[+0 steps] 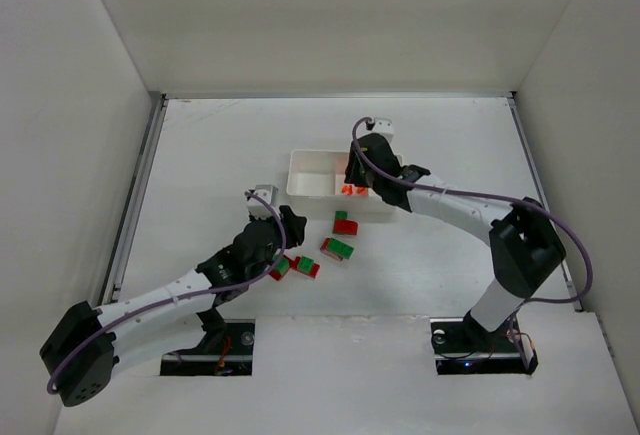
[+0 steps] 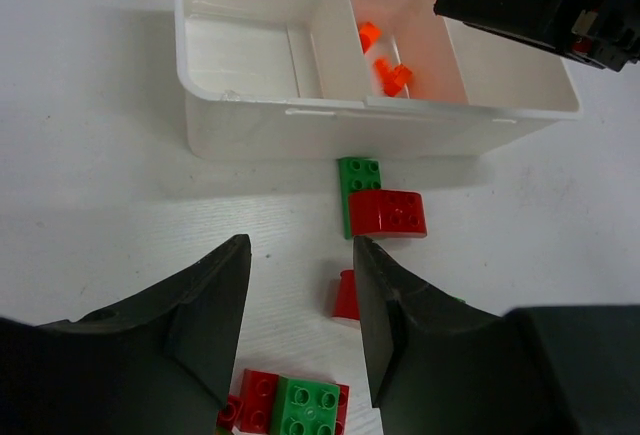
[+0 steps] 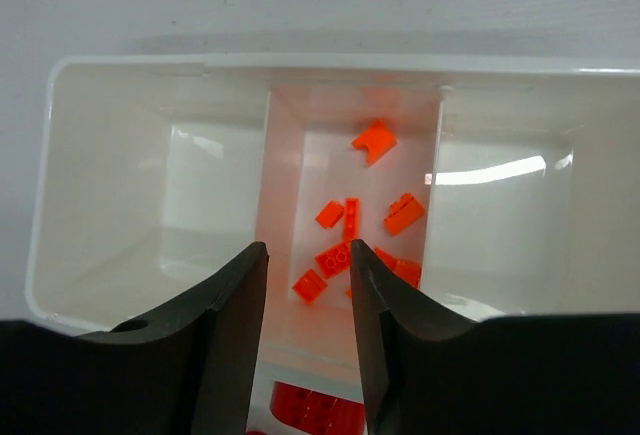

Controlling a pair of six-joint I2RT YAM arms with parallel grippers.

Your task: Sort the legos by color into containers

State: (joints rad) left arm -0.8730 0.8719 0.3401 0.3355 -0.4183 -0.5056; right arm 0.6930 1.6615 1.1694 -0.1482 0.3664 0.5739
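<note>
The white three-compartment tray (image 1: 300, 158) sits mid-table. Its middle compartment holds several tiny orange pieces (image 3: 345, 223); the two outer compartments look empty. My right gripper (image 3: 308, 255) is open and empty, hovering over the tray's near wall in line with the middle compartment (image 1: 357, 177). Green-and-red bricks lie in front of the tray: one close to it (image 1: 346, 223), one (image 1: 337, 247), and two more (image 1: 300, 266) further left. My left gripper (image 2: 300, 255) is open and empty above these; a red-green brick (image 2: 295, 405) lies below its fingers and a red piece (image 2: 346, 295) beside the right finger.
White enclosure walls stand at the left, right and back. In the left wrist view the tray's front wall (image 2: 260, 130) faces me, a green-and-red brick (image 2: 385, 210) lies just before it, and the right gripper (image 2: 540, 0) hangs over its far right end.
</note>
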